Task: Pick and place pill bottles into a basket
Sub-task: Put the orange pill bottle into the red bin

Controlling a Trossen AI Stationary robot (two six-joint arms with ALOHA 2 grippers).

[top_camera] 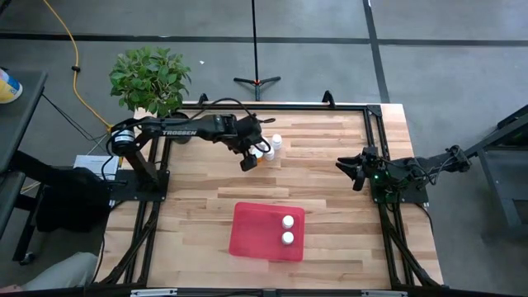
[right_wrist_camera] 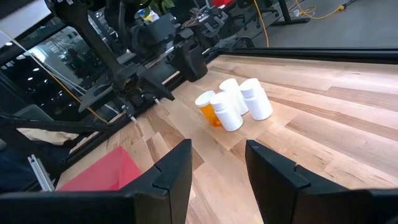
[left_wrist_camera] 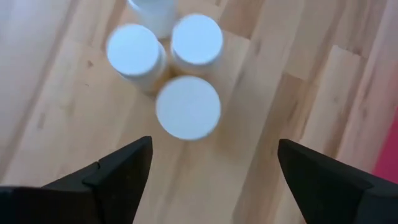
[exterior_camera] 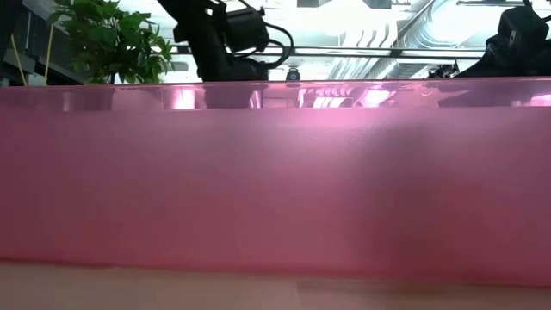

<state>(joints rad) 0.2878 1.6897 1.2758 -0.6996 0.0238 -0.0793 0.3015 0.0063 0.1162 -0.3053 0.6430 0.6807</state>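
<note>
Several pill bottles (top_camera: 269, 148) with white caps stand close together on the wooden table at the far middle; the one nearest my fingers (left_wrist_camera: 187, 107) shows its cap from above, and one has an orange body (right_wrist_camera: 208, 112). My left gripper (left_wrist_camera: 211, 168) hovers open above this cluster (right_wrist_camera: 235, 102), pointing steeply down, its fingers on either side of bare table just short of the nearest cap. Two more bottles (top_camera: 287, 229) stand in the red basket (top_camera: 252, 231) near the front. My right gripper (top_camera: 356, 173) waits partly open at the table's right side.
A potted plant (top_camera: 150, 78) stands at the table's far left corner. The basket's wall (exterior_camera: 275, 181) fills the low view. Bare wood lies between the cluster and the basket. A black frame (top_camera: 375, 111) borders the table.
</note>
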